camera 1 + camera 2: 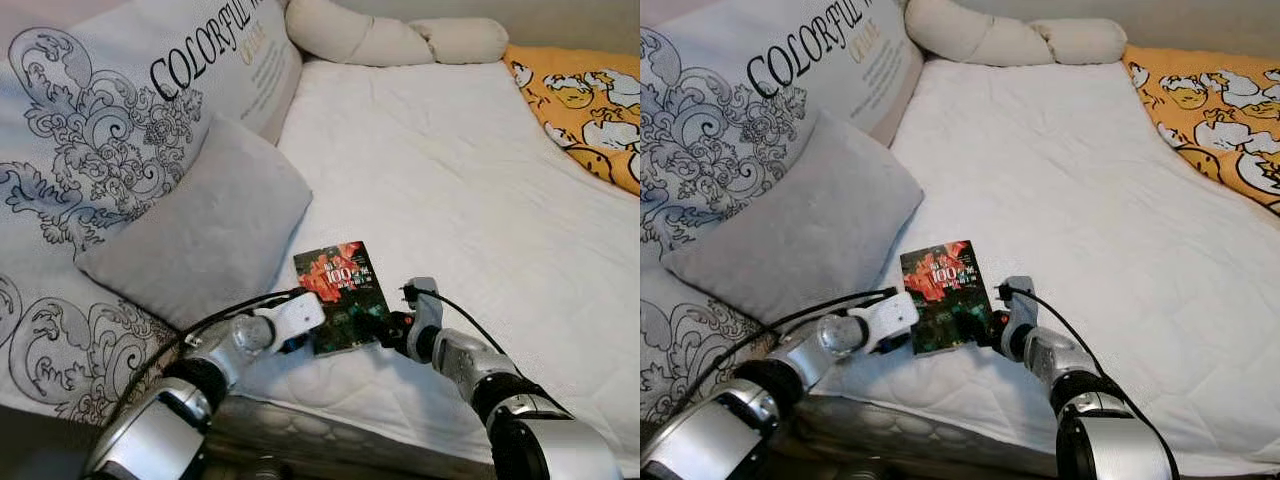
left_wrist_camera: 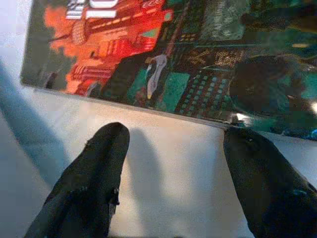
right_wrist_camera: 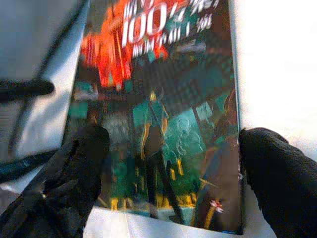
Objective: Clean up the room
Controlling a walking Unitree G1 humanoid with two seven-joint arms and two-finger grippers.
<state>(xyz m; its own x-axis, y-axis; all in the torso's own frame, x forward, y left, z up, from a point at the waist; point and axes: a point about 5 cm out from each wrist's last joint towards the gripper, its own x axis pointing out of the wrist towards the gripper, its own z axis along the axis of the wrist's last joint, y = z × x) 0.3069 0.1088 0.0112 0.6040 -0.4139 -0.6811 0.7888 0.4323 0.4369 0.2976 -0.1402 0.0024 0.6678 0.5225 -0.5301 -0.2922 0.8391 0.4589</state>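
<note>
The book (image 1: 342, 296) lies flat on the bed (image 1: 460, 180) beside a pillow (image 1: 200, 235), both grippers, left (image 2: 173, 163) and right (image 3: 168, 173), spread at its side edges; thin, glossy, probably slippery, best pinched along those edges.

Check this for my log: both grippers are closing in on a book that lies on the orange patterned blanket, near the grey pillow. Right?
Not quite. The book lies on the white mattress, not the orange patterned blanket, which is far off at the bed's right edge, as the left eye view shows. Otherwise right: the left gripper and right gripper flank it, near the grey pillow.
</note>
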